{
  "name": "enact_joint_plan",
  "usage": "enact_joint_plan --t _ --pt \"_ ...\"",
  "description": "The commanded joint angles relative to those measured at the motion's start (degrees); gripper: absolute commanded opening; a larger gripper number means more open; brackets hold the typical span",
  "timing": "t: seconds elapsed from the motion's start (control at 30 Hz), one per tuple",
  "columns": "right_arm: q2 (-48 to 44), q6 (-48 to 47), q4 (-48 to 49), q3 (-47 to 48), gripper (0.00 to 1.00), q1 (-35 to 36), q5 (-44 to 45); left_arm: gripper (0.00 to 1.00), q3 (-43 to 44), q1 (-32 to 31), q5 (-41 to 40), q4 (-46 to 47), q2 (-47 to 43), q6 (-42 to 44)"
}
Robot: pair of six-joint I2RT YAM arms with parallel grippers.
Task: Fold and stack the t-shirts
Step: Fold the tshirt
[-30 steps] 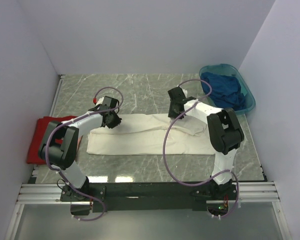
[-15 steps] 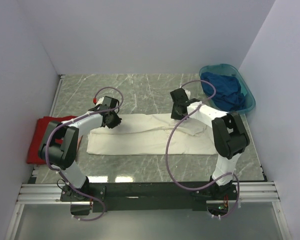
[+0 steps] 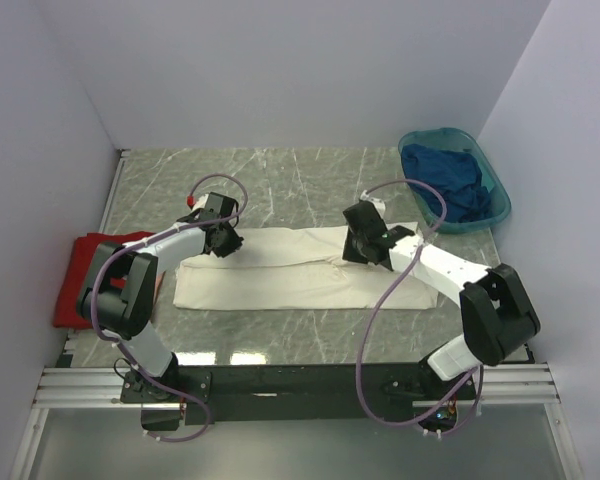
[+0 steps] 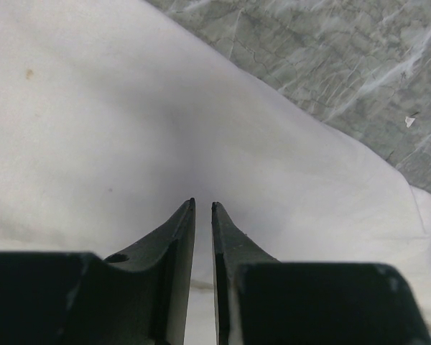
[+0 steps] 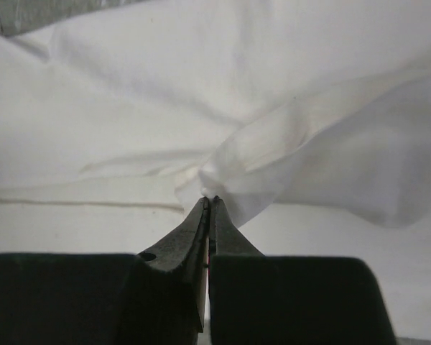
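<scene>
Pinching cream t-shirt [image 3: 280, 285] fold with right gripper [image 5: 209, 198], mid-table
With left gripper [image 4: 202, 203] nearly closed at its far-left corner; cannot tell if holding

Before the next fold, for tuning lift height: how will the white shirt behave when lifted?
Likely floppy: the cream-white t-shirt peaks and creases where the right hand pinches it. Probably light, as that small pinch raises a fold. The rest would likely sag and drag.
</scene>
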Motion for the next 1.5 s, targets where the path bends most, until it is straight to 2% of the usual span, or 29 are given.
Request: enact_joint_plan --t 0.0,0.23,0.43,0.57,0.6,0.7,0.87,0.97,1.1,1.17,1.33,1.47 --pt "-5.44 3.87 2.92 -4.06 0.00 1.44 1.04 0.21 0.77 -0.27 0.22 -0.15 -0.16 1.57" --pt "-10.38 9.94 9.60 -11.97 0.00 6.45 1.22 0.21 0.94 -0.27 1.54 0.82 -0.52 2.97" --pt "-10.56 14.78 18.03 -16.81 0.01 8.30 -1.42 0.24 0.59 -0.36 3.38 2.22 -1.22 4.99" --pt "-9.06 14.52 17.52 -15.85 0.13 8.30 -0.81 0.30 0.07 -0.88 5.84 3.98 -2.97 8.06" --pt "-9.41 13.91 17.17 -15.58 0.21 8.30 -0.72 0.31 0.06 -1.50 6.02 4.51 -3.41 8.51" --pt "-12.12 12.59 16.81 -15.40 0.32 8.30 -1.51 0.36 -0.11 -3.43 6.81 5.56 -5.17 10.44" --pt "-16.26 11.44 11.56 -13.65 0.37 8.22 -0.46 0.43 1.46 -8.17 8.22 7.76 -6.93 14.21" --pt "-19.95 9.77 6.72 -12.68 0.40 5.77 2.62 0.44 3.92 -12.13 7.96 7.59 -6.41 16.15" --pt "-22.34 4.95 4.69 -12.77 0.40 -7.56 -1.59 0.46 6.74 -17.75 8.48 8.64 -4.74 17.21" --pt "-22.25 3.27 2.85 -11.63 0.40 -10.75 -1.86 0.47 9.36 -19.60 9.36 8.73 -2.63 18.00" --pt "-18.57 -0.51 3.89 -9.70 0.45 -19.01 -1.77 0.48 15.52 -25.58 8.66 6.98 3.68 19.41" --pt "-13.12 -2.27 5.30 -8.29 0.47 -21.58 -5.54 0.49 20.44 -28.83 7.52 5.13 7.83 19.85"
